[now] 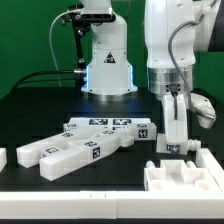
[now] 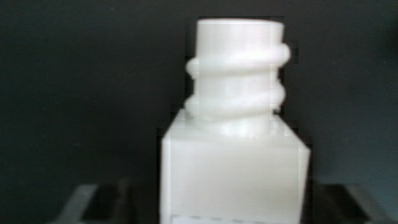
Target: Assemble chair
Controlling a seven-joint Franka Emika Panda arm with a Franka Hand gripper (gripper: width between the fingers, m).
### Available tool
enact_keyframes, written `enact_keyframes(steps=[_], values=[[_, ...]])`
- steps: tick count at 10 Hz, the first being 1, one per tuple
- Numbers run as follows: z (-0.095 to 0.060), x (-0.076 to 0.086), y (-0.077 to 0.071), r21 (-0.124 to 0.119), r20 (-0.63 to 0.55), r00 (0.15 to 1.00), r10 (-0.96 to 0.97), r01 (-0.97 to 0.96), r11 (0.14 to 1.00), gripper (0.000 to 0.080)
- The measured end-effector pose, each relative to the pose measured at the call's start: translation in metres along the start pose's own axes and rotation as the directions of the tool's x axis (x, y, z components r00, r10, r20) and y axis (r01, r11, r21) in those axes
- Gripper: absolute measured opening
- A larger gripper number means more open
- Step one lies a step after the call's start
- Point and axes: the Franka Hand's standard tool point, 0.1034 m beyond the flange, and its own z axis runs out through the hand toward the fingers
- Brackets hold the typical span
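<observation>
ASSEMBLY BENCH: The Panda arm's gripper (image 1: pixel 173 143) hangs low over the black table at the exterior view's right, its two fingers (image 2: pixel 98 205) standing one on each side of a white chair leg (image 2: pixel 231 150). In the wrist view the leg's square block sits squarely in the gap between them, while its threaded peg (image 2: pixel 237 75) reaches out past the fingertips. The leg's long axis appears to run across the line joining the two fingers, so the flat sides of the block face the pads. That is the relation a squeeze would depend on. The jaws are partly apart, and the pictures do not settle whether the pads already press on the block or stop just short of it. Well away from the fingers, toward the exterior view's left, a loose heap of tagged white bars (image 1: pixel 85 143) lies on the table. A notched white part (image 1: pixel 185 180) sits nearer the camera, beside the gripper. With only one arm on the rig, any lift falls to this gripper. Judged from the scattered parts, the chair is barely begun
</observation>
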Motion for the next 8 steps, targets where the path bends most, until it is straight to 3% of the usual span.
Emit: enact_keyframes(steps=[1, 3, 5, 8], values=[[0.0, 0.0, 0.0, 0.0, 0.0, 1.0, -0.001, 0.001, 1.0, 0.0265], [0.0, 0.0, 0.0, 0.0, -0.001, 1.0, -0.018, 0.018, 1.0, 0.0265], [-0.009, -0.008, -0.001, 0.006, 0.004, 0.983, -0.183, 0.183, 0.983, 0.0265], [-0.007, -0.018, 0.018, -0.014, -0.001, 0.919, -0.395, 0.394, 0.919, 0.0265]])
